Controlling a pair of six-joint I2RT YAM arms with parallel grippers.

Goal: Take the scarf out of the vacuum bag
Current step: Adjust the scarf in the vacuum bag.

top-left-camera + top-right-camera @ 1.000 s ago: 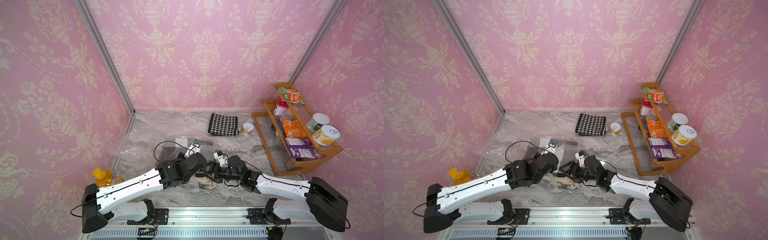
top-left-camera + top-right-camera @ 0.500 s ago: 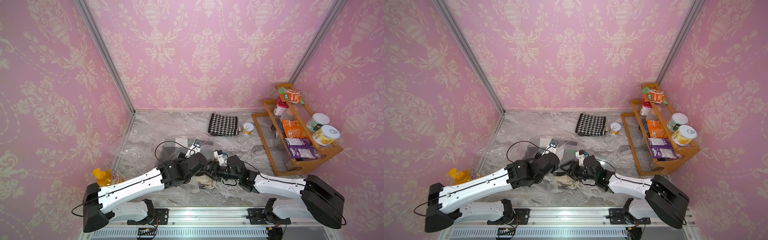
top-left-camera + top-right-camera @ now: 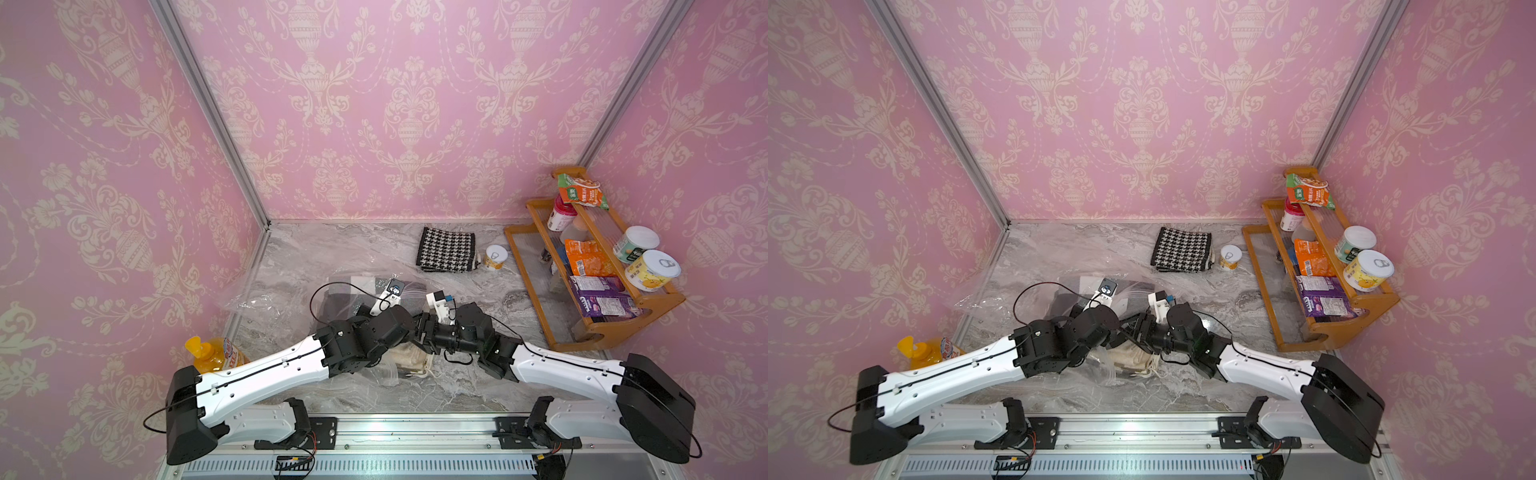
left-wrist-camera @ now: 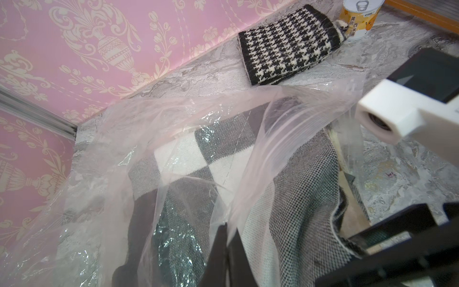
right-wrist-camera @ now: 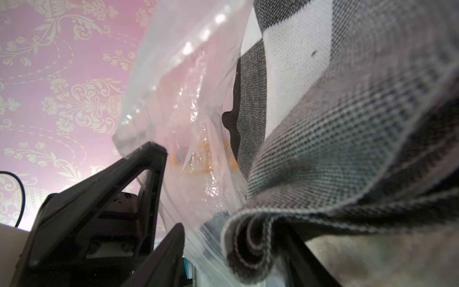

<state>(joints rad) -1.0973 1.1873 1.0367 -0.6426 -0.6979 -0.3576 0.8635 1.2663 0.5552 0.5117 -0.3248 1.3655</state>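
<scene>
1. The left gripper is shut tight. It pinches the edge of the big, clear, crinkly plastic vacuum bag at its open mouth and holds that edge up.
2. The right gripper has its jaws apart. The rolled edge of the soft grey, white and black checked knitted scarf sits between them, with a bit of clear bag beside it. There is a gap on one side, so I think the jaws are not squeezing yet.
3. The near end of the scarf shows bare at the bag's mouth, right between the two grippers. The rest lies farther in, under the plastic. In both top views the bag lies in the middle of the grey marble table, and the two arms meet over its near end.
4. The scarf looks light, soft and floppy, and it will not break. It will bend and stretch when it is pulled, and a long piece will trail behind. The knit is rough, so the jaws should hold it well. The best place to grab is the thick rolled edge — many layers at once, not one thin flap.
5. The bag is thin, light and slippery. It would slide along with the scarf if nothing held it back, so the left pinch matters. The right jaws should close on cloth only — plastic caught in them would pull the bag too.
6. A folded black-and-white houndstooth cloth lies outside the bag near the far wall, well apart from both grippers.
</scene>
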